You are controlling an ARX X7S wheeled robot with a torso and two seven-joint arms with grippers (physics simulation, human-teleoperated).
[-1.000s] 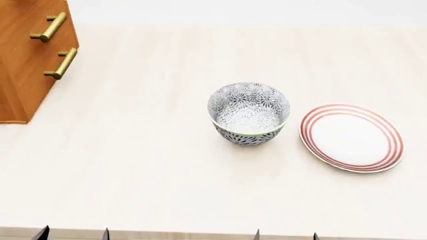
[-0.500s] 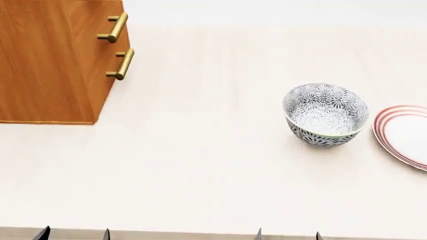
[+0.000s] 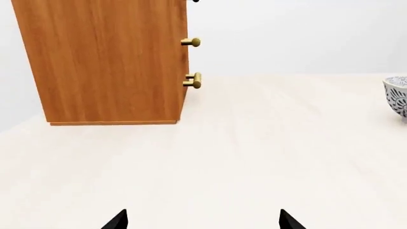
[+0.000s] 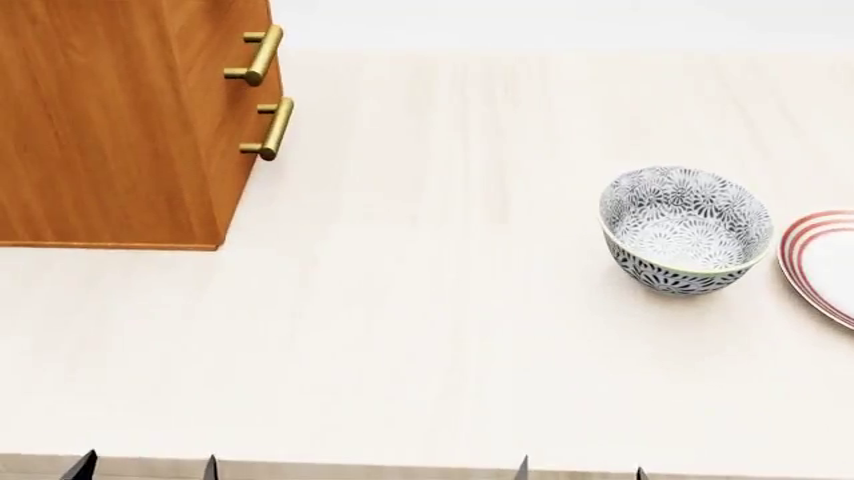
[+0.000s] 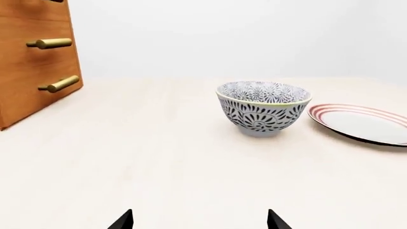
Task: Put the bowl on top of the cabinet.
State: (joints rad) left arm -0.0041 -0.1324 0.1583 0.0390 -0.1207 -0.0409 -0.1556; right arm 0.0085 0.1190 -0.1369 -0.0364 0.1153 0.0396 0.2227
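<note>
Bowl (image 4: 686, 230) stood upright on table (image 4: 427, 330), just beside plate (image 4: 825, 262), well apart from cabinet (image 4: 114, 120). Left gripper (image 3: 202, 220) and right gripper (image 5: 199, 220) held fingertips apart, empty.

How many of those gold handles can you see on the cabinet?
2 clearly, on the cabinet front: an upper handle and a lower handle just below it. The right wrist view catches the edge of a third above them; the cabinet runs out of frame, so more may be hidden.

You have one grey floral-patterned deep bowl (image 4: 686, 229), one red-ringed flat white plate (image 4: 825, 262), one orange-brown wooden cabinet (image 4: 114, 120) and two brass bar handles (image 4: 259, 55).
</note>
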